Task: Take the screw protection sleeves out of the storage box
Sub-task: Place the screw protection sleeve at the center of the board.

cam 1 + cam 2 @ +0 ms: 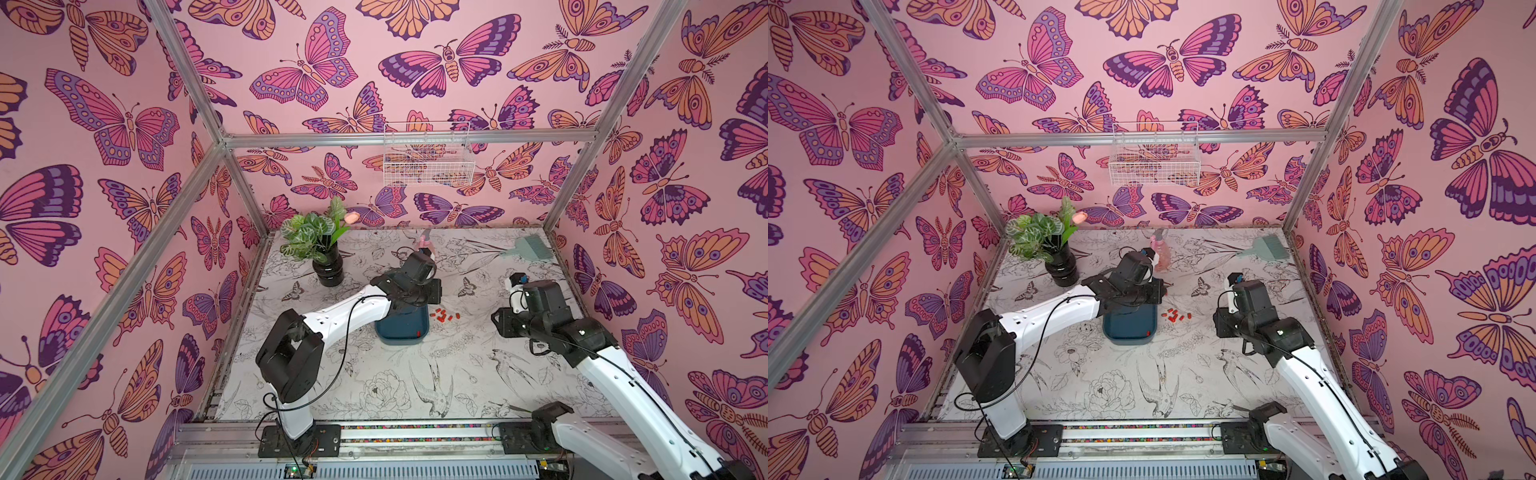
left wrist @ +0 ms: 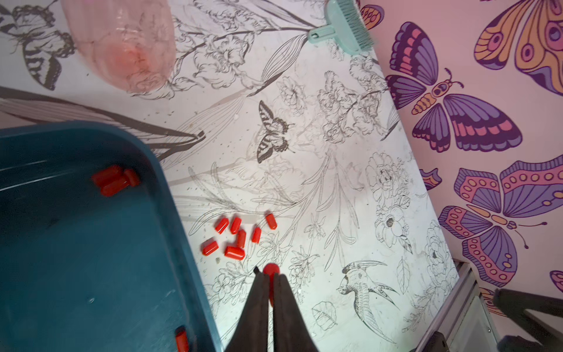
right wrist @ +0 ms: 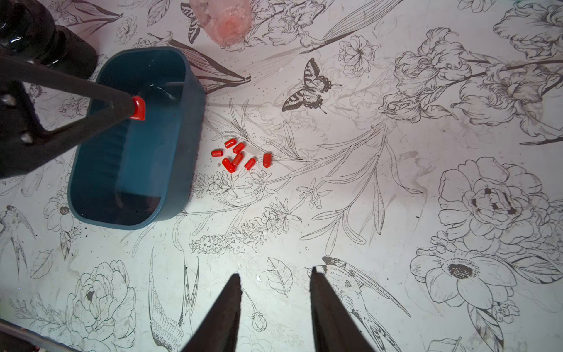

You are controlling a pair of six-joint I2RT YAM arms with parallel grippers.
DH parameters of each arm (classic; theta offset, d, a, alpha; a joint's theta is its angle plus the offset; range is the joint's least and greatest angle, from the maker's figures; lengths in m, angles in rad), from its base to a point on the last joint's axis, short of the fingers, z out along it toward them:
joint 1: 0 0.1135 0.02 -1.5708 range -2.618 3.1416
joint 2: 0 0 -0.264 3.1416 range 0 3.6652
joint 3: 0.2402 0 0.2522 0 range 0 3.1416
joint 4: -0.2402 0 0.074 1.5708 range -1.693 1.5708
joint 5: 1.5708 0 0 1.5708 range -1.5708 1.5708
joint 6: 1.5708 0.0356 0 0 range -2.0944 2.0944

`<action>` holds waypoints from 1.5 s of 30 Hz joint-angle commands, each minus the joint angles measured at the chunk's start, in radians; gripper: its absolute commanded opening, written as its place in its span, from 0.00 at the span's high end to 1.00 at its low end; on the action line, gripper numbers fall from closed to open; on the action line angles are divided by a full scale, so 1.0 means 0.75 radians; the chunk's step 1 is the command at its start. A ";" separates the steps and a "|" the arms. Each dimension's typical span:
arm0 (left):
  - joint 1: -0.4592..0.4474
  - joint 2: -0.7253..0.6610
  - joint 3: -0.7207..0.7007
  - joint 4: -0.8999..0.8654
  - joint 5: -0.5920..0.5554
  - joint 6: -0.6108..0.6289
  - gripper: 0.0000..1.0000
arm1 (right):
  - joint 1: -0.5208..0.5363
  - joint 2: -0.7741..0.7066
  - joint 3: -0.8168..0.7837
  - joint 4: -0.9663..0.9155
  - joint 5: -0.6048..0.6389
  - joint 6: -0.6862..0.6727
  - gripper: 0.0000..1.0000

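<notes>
The dark teal storage box lies mid-table. My left gripper is shut on one red sleeve, held in the air by the box's rim on the side of the loose pile. Several screw protection sleeves lie on the table just right of the box. Three sleeves sit together in a box corner, and another one lies by its wall. My right gripper hovers open and empty, to the right of the pile.
A pink bottle stands behind the box. A black vase with a plant is at the back left, and a teal brush at the back right. A white wire basket hangs on the rear wall.
</notes>
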 commanded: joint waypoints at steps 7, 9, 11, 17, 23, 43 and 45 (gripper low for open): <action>-0.064 0.212 0.162 -0.062 0.003 0.021 0.90 | -0.003 -0.026 -0.007 -0.001 0.043 0.024 0.58; -0.073 0.248 0.182 -0.066 0.004 0.020 0.90 | -0.002 -0.028 -0.006 -0.001 0.041 0.024 0.58; -0.081 0.286 0.200 -0.067 0.008 0.017 0.90 | -0.002 -0.027 -0.007 -0.001 0.043 0.025 0.58; -0.089 0.379 0.261 -0.084 0.014 0.025 0.90 | -0.003 -0.027 -0.009 -0.001 0.043 0.027 0.58; -0.085 0.466 0.326 -0.119 -0.002 0.049 0.90 | -0.003 -0.026 -0.009 0.000 0.042 0.026 0.58; -0.073 0.572 0.410 -0.175 -0.004 0.074 0.90 | -0.002 -0.019 -0.009 0.001 0.039 0.027 0.57; -0.073 0.577 0.411 -0.181 -0.005 0.078 0.90 | -0.003 -0.019 -0.009 0.000 0.039 0.027 0.57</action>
